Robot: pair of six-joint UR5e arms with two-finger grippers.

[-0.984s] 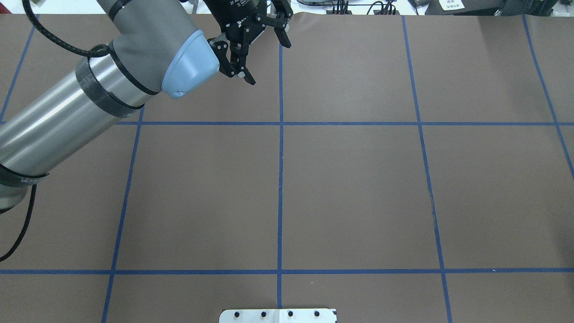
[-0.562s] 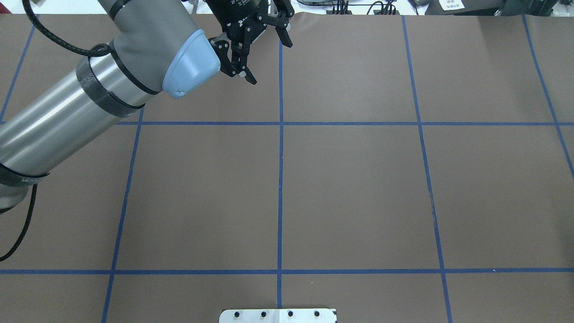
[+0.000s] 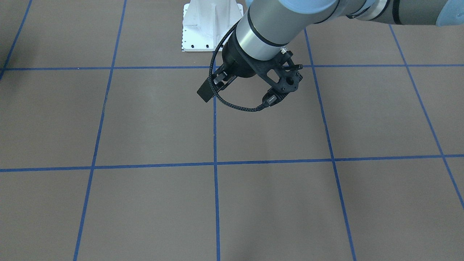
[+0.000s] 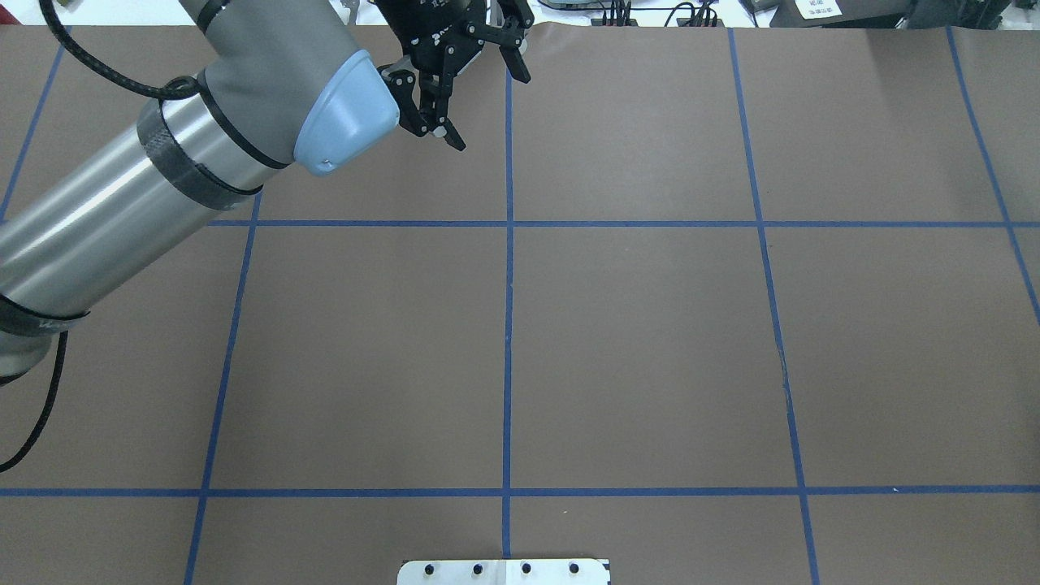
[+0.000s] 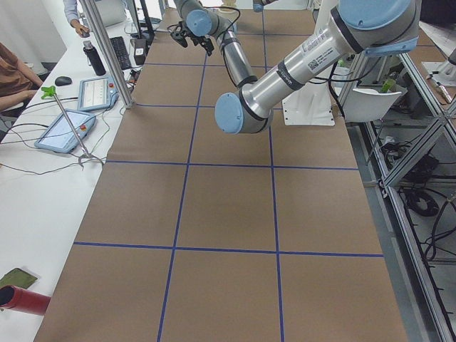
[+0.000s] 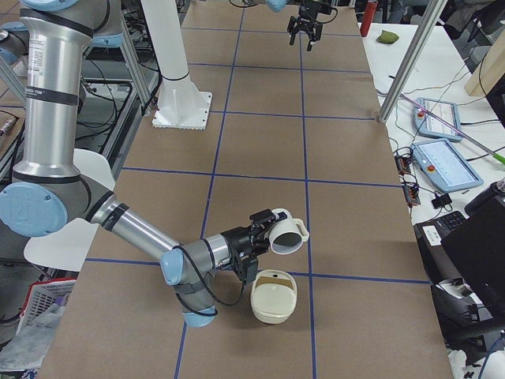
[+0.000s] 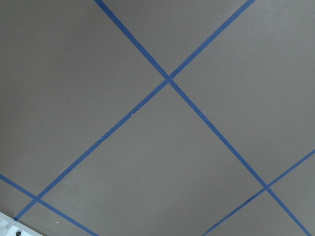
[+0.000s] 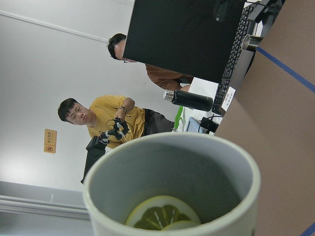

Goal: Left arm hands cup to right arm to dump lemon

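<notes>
The white cup [image 6: 286, 234] is lifted off the table and tipped on its side at the tip of my right gripper [image 6: 256, 229]. The fingers are shut on it. The right wrist view looks into the cup's grey inside [image 8: 172, 162], where a lemon slice [image 8: 162, 215] lies near the bottom. My left gripper [image 4: 491, 114] is open and empty above the far middle of the table. It also shows small and far off in the exterior right view [image 6: 306, 35]. The left wrist view shows only bare table.
A cream bowl-like container [image 6: 274, 298] sits on the table just below the tipped cup. The white base plate [image 4: 504, 571] is at the near edge. A metal post [image 6: 410, 63], tablets and a keyboard stand on the operators' side. People [image 8: 106, 120] sit there.
My left gripper has not moved and stays open. Nothing in the overhead view has changed.
</notes>
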